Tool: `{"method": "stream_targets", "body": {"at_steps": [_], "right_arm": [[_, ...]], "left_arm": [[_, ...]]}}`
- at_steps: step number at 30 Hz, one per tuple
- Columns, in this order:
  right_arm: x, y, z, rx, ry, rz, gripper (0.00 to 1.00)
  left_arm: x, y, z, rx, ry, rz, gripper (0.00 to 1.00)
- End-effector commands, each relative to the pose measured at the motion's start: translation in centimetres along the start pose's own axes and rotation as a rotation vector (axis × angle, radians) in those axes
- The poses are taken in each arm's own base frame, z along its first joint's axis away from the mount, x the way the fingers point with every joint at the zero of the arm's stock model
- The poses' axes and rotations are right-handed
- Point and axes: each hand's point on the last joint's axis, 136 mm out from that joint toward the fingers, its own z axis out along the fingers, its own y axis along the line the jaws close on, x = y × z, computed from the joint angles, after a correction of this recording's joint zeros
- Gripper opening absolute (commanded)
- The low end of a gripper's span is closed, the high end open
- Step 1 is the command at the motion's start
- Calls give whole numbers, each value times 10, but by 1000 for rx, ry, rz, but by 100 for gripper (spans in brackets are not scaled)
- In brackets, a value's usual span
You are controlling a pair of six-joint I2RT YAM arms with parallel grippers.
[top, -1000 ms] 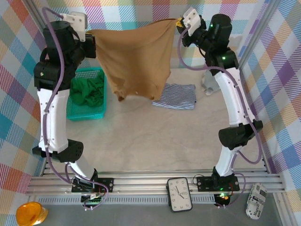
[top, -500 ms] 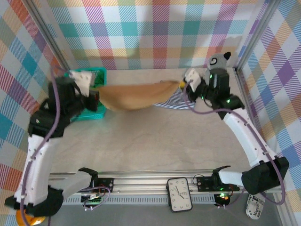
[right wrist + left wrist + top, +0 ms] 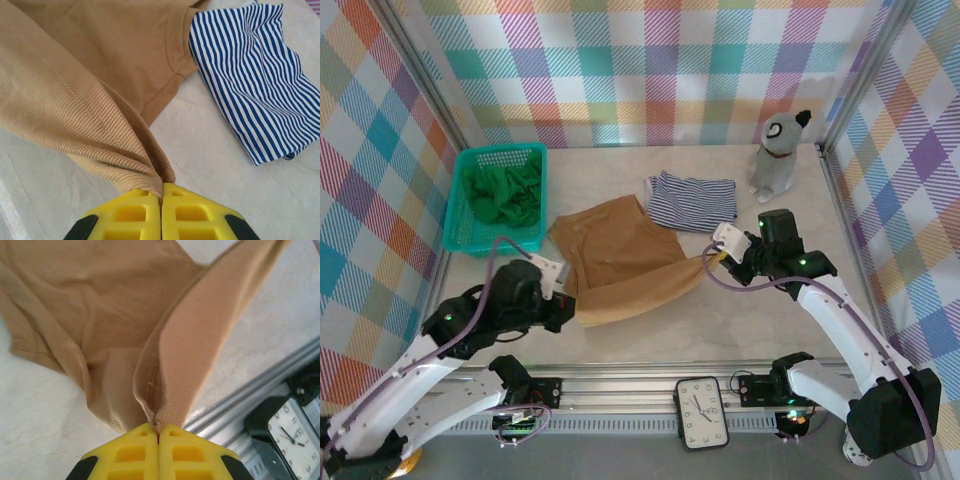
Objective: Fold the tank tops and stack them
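Ribbed tan top lies spread and creased mid-worktop, its two near corners pinched up off the pale marbled surface; left gripper, blocky yellow jaws pressed together, is clamped on the near-left corner; right gripper is clamped likewise on the right corner. Folded navy-and-white striped top lies just beside it toward the far edge; crumpled green top sits in a teal mesh basket at the far-left corner.

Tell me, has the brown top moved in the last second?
Yes. The brown top came down onto the table, ending spread out nearer the clock.
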Motion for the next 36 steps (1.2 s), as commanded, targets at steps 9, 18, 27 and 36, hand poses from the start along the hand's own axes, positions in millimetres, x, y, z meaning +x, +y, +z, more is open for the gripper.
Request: {"method": "stream_targets", "body": {"at_steps": [9, 18, 27, 36], "right_arm": [[47, -21, 8, 115, 228, -127, 8], [79, -37, 20, 205, 338, -173, 9], [105, -88, 25, 402, 446, -114, 10], [127, -103, 46, 374, 544, 13, 12]], "left_arm": [[49, -86, 56, 16, 108, 209, 0], [117, -158, 102, 181, 295, 336, 0], [152, -185, 149, 210, 404, 510, 0], [163, -200, 160, 246, 464, 593, 8]]}}
